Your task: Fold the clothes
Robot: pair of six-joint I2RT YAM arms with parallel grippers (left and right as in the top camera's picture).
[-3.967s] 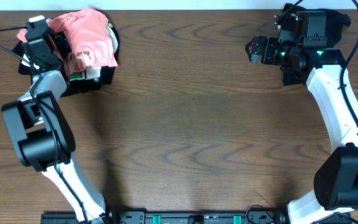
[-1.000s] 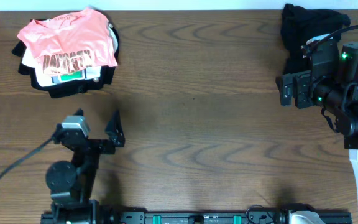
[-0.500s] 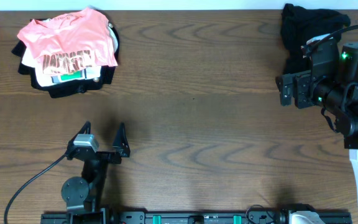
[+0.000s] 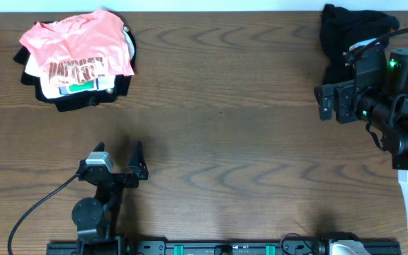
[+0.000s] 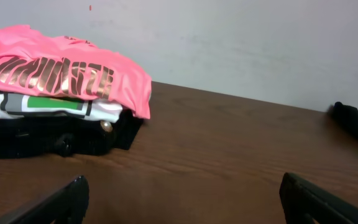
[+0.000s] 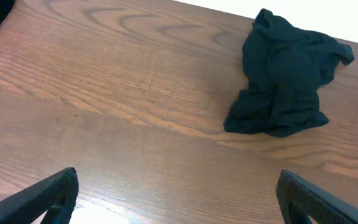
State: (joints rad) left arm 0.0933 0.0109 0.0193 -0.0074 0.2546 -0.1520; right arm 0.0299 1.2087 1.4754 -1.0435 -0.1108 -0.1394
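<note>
Pink tee (image 4: 76,42) tops folded stack upper left of tabletop (image 4: 225,106). Crumpled black tee (image 4: 342,32) upper right, prob next. L gripper (image 4: 117,150) lower left, R gripper (image 4: 323,103) right edge: both apart, empty. Next: grab black tee, spread flat.
</note>
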